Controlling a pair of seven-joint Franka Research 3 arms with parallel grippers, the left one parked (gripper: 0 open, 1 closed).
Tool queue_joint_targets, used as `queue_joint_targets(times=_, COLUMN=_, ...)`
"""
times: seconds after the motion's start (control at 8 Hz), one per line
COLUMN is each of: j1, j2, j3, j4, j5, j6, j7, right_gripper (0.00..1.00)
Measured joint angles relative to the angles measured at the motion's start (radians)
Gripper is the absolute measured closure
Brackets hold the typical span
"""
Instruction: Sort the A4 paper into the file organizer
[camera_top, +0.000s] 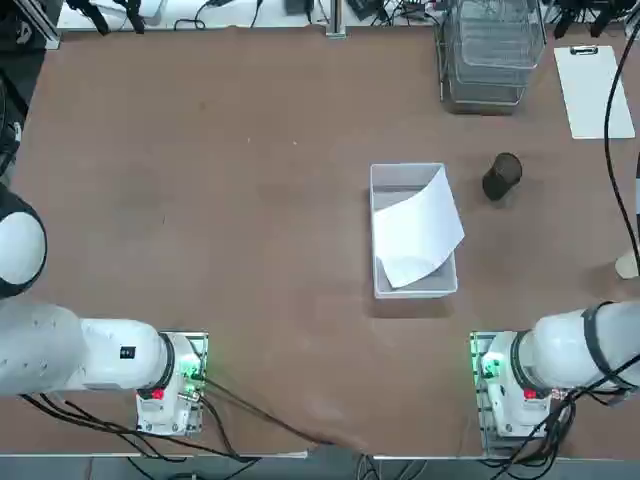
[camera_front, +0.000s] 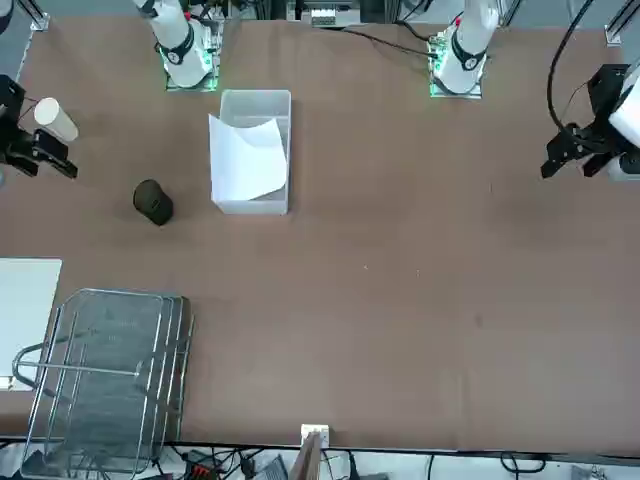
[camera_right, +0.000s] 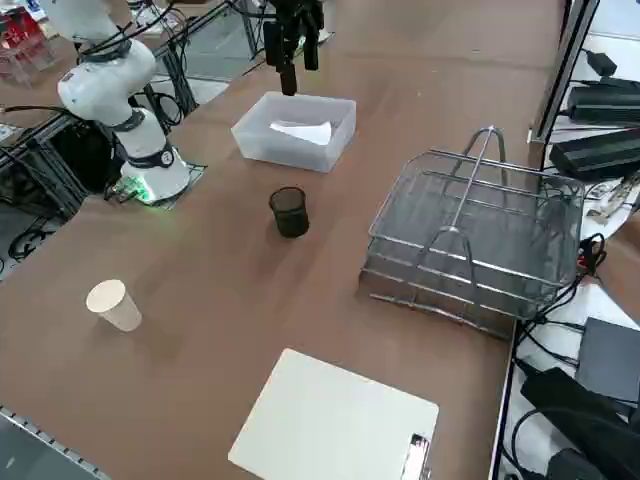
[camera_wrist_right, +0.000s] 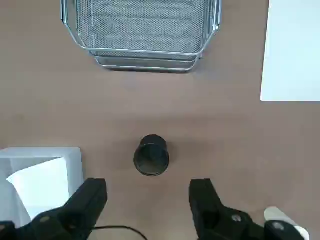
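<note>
From overhead, the A4 paper (camera_top: 418, 228) lies curled in the translucent plastic bin (camera_top: 383, 283) at mid-table, one corner poking over the bin's right rim. The file organizer (camera_top: 488, 58) stands at the table's far edge, with a white clipboard (camera_top: 596, 90) to its right and a black mesh cup (camera_top: 501, 177) between organizer and bin.

From across the table, the sheet (camera_front: 246, 160) rests tilted against the bin's (camera_front: 254, 99) walls. The wire rack (camera_front: 105, 375) sits well apart from it (a paper cup (camera_front: 55, 119) lies near the table's edge on my side).

From my right side, my right gripper (camera_right: 293, 40) hangs above the table beside the bin (camera_right: 297, 148); the organizer (camera_right: 470, 250) stands empty.

Through my wrist camera, my right gripper (camera_wrist_right: 148, 199) has its fingers (camera_wrist_right: 91, 200) spread wide, holding nothing, above bare table just short of the black cup (camera_wrist_right: 151, 155). The paper (camera_wrist_right: 37, 185) shows in the bin's corner; the organizer (camera_wrist_right: 141, 31) lies beyond.
</note>
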Motion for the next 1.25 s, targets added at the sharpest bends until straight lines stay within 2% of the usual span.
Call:
queue_joint_targets(times=0.38, j1=0.002, j2=0.004, j3=0.008, j4=0.002, j5=0.025, j6=-0.008, j7=0.02, right_gripper=0.0)
queue_joint_targets(times=0.62, j1=0.023, j2=0.033, j3=0.024, j4=-0.014, j5=0.085, j6=-0.06, j7=0.075, right_gripper=0.0)
queue_joint_targets(times=0.88, j1=0.076, j2=0.055, j3=0.032, j4=-0.084, j5=0.142, j6=-0.089, j7=0.101, right_gripper=0.0)
queue_joint_targets(times=1.25, j1=0.156, j2=0.062, j3=0.036, j4=-0.247, j5=0.165, j6=-0.085, j7=0.111, right_gripper=0.0)
